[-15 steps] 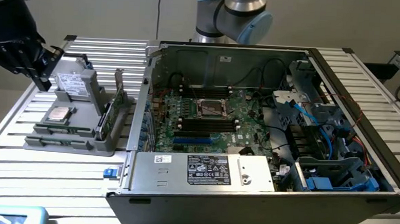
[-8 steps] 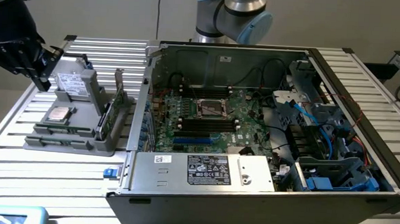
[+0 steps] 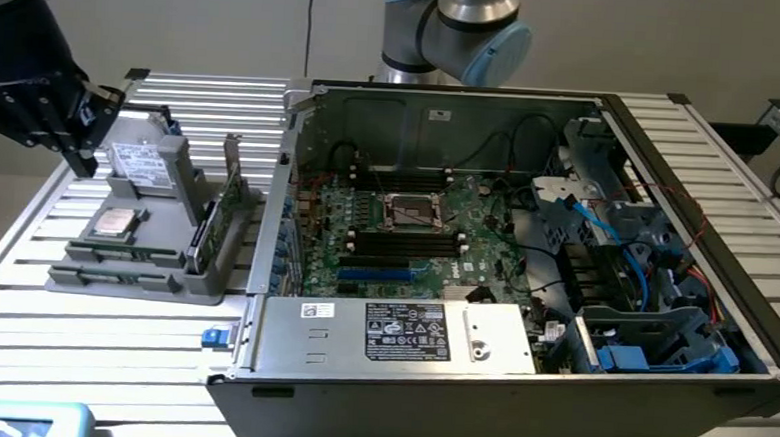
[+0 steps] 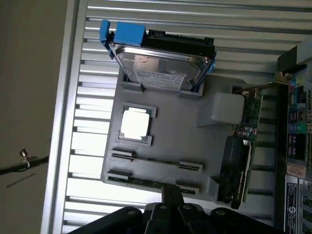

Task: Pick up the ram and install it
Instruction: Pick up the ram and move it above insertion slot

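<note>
The robot's arm (image 3: 456, 24), blue-capped at its joints, carries a dark wrist (image 3: 6, 33) just above the gripper (image 3: 80, 157), which hangs tilted with its black fingers (image 4: 171, 194) pointing downward and pressed together, no gap between the tips.

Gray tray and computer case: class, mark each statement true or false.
1. A hard drive sits in the gray tray. True.
2. The computer case is closed. False: its side is open and the motherboard shows.
3. The pincer holds the ram. False: the ram lies in the tray, and the pincer is shut on nothing.
4. A green card with a metal bracket stands at the tray's side nearest the case. True.
</note>
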